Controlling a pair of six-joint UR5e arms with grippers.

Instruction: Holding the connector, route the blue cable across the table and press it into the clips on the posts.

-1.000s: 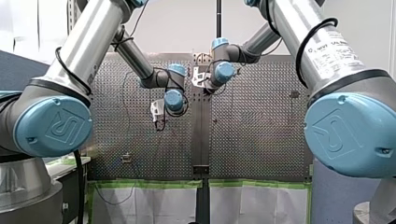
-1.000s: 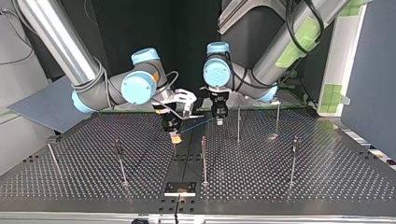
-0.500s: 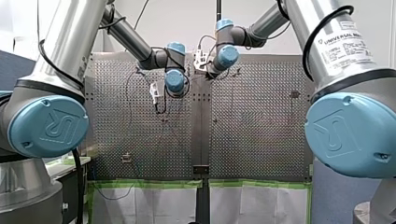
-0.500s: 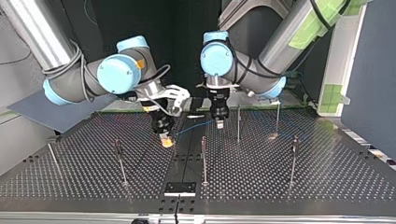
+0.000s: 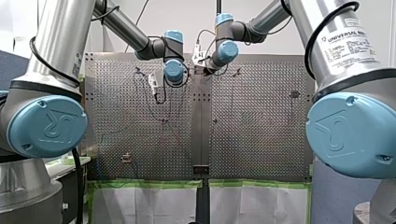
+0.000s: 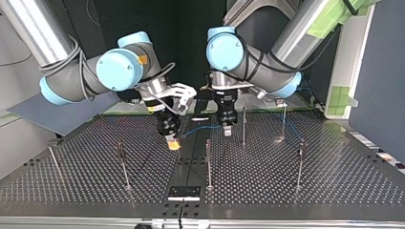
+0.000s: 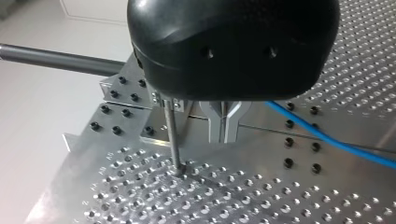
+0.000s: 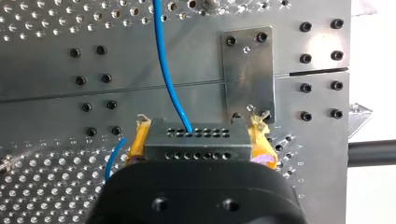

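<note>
connector (image 8: 196, 148) sits clamped in my right claw (image 8: 198, 135), blue cable (image 8: 166, 70) leading ahead from it. my left claw (image 7: 223, 133) is pinched narrow, fingers touching, the cable just beside it.

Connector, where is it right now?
The connector is clamped between my right gripper's yellow pads, just left of the middle seam of the table in the top view, with the blue cable running from it toward my left gripper.

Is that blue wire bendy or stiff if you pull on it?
Probably bendy: the blue cable curves away from the connector that my right fingers pinch. Likely light, being so thin. It might flop if let go.
</note>
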